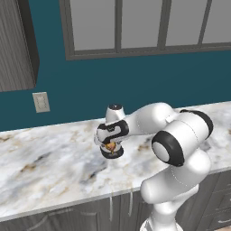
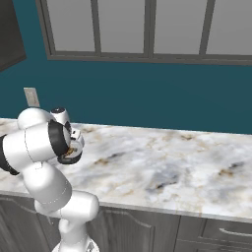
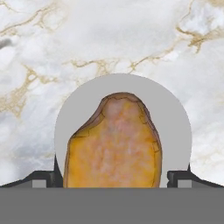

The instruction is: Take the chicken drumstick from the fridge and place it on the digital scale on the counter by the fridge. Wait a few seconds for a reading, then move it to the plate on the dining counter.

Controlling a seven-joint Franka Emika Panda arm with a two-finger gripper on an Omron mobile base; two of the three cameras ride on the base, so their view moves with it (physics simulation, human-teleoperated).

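So at this point the tool (image 1: 111,147) was down low over the marble bench (image 1: 49,167), with the chicken drumstick (image 3: 113,144) sitting right between its tips. In the hand view the drumstick filled the middle, its long axis running straight away from the camera, narrow end pointing to the far side. Behind it was a grey round disc, the digital scale (image 3: 175,118), and the drumstick looked centred over it. Whether it was already resting on the disc or just above it, I honestly couldn't say.

The two dark fingertips (image 3: 43,178) were each close to a side of the meat, with a small gap I could make out on the right — so I couldn't say whether it was still pinched on the drumstick or had let go.

From the left base view you could just catch a bit of orange under the hand and the dark scale edge below it. The right base view showed the same spot, the scale (image 2: 69,157) near the left end of the bench, half hidden by the arm.

My read: the weighing step was in hand. Next would be letting go, if it hadn't yet, then lifting straight up. Nothing else stood near it on the bench — just a wall outlet (image 1: 41,102) and the windows (image 1: 149,25) well behind.
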